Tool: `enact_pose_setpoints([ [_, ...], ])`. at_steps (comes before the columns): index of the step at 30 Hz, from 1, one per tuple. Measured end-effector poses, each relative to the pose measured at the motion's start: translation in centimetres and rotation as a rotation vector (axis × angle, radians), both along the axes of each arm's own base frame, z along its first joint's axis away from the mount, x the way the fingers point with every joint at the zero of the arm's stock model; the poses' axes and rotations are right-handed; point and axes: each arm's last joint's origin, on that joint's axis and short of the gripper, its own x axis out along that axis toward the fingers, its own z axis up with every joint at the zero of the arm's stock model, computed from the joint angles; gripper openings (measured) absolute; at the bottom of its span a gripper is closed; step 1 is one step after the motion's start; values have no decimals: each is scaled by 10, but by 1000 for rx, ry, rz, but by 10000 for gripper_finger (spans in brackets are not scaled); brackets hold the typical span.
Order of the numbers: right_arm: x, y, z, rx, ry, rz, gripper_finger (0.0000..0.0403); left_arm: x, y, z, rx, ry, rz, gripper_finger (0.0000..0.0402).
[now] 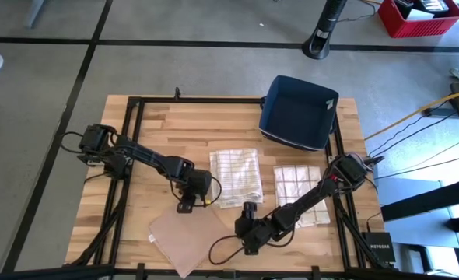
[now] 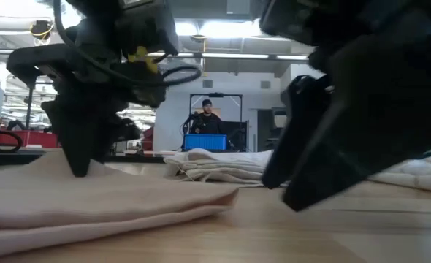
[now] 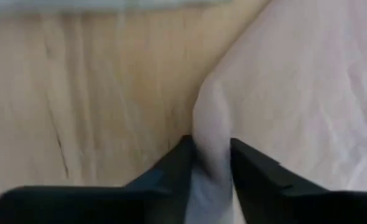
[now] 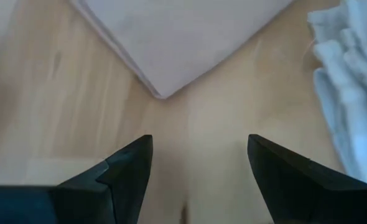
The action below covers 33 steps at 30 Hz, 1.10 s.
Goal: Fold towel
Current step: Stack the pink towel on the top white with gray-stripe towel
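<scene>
Not yet pinched, a raised ridge of the tan towel (image 3: 213, 124) sits between the narrowed jaws of the left gripper (image 1: 186, 204), a hold apparently being taken so the edge can be lifted and carried over. Nearby, the right gripper (image 4: 199, 163) stands wide open and empty, the towel's corner lying just ahead of its jaws.

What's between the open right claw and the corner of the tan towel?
Only bare wooden table separates the right gripper from the folded tan towel, as the right wrist view shows.
</scene>
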Motion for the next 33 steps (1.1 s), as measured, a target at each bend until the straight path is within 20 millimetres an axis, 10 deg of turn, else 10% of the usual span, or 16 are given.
enact_pose_setpoints([
  [6,3,-1,1,18,-19,1,264,-11,-12,-2,14,163,285,9],
  [17,23,-20,12,110,-65,-76,264,-35,-67,25,104,-19,305,4],
  [33,52,-31,-16,518,-62,-205,264,-39,-77,45,128,-186,274,8],
])
